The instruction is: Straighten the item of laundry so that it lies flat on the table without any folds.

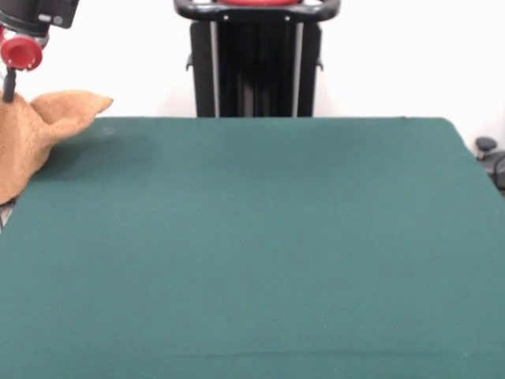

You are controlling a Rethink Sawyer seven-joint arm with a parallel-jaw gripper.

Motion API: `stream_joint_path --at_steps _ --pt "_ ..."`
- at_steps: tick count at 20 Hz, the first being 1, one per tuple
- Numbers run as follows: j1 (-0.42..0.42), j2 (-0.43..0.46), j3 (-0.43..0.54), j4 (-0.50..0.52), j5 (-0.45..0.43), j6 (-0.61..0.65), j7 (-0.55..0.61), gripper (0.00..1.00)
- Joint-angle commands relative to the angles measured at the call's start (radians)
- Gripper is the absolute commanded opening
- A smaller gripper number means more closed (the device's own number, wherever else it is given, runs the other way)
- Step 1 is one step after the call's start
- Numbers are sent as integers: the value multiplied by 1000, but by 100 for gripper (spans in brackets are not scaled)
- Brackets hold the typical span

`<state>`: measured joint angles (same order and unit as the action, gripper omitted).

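Gripper (9, 83), grip state indiscernible, directly above bunched, lifted towel (35, 138) at left edge of table (260, 237)

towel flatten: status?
Nothing done: the towel is bunched and lifted at the table's left edge, one corner sticking up. In hand: the arm is above it, grip hidden at the frame edge. Left: spread it flat, fold-free, on the table.

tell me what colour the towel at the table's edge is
Orange-tan, plain terry; the towel shows only in the front view, bunched at the left edge.
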<state>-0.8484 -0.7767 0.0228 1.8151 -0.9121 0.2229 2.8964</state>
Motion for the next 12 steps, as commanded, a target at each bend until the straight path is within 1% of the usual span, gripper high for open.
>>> stream_joint_path --at_steps 1,4,8,10,12 --pt "-57 -74 278 163 31 212 -556 0" --pt "-49 -91 292 182 58 234 -525 0" --pt "-47 -144 318 219 142 289 -527 0" --pt "-31 -167 317 232 182 312 -513 0" --pt "12 -211 299 236 214 346 -495 0"
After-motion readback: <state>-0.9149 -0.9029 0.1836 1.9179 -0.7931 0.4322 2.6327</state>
